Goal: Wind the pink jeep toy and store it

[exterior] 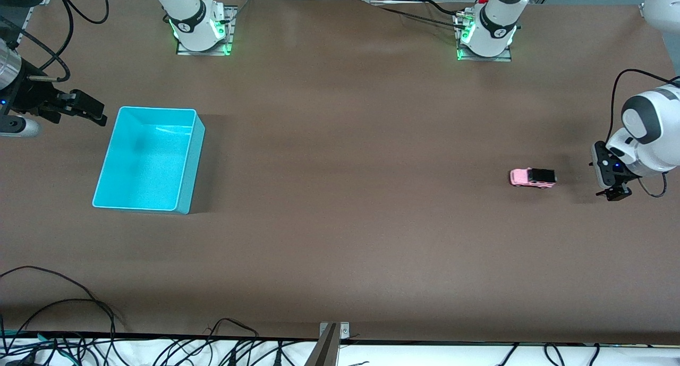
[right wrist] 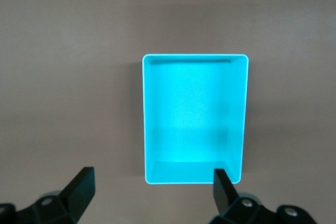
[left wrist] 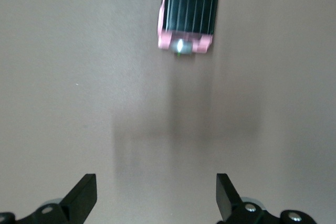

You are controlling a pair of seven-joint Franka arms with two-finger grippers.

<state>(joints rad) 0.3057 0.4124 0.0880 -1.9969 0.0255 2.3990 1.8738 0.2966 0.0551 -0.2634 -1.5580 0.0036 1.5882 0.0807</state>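
The pink jeep toy (exterior: 532, 178) stands on the brown table toward the left arm's end, its black roof and rear (left wrist: 190, 9) facing my left gripper. My left gripper (exterior: 613, 192) hovers low beside the jeep, apart from it, open with nothing between its fingers (left wrist: 84, 196). The cyan bin (exterior: 150, 159) sits empty toward the right arm's end of the table. My right gripper (exterior: 87, 111) hangs beside the bin's edge at that end, open and empty, looking down on the bin (right wrist: 194, 119).
Both arm bases (exterior: 199, 23) stand on plates at the table's top edge. Cables (exterior: 64, 313) lie along the table's edge nearest the front camera. A metal bracket (exterior: 332, 339) sticks up at that edge.
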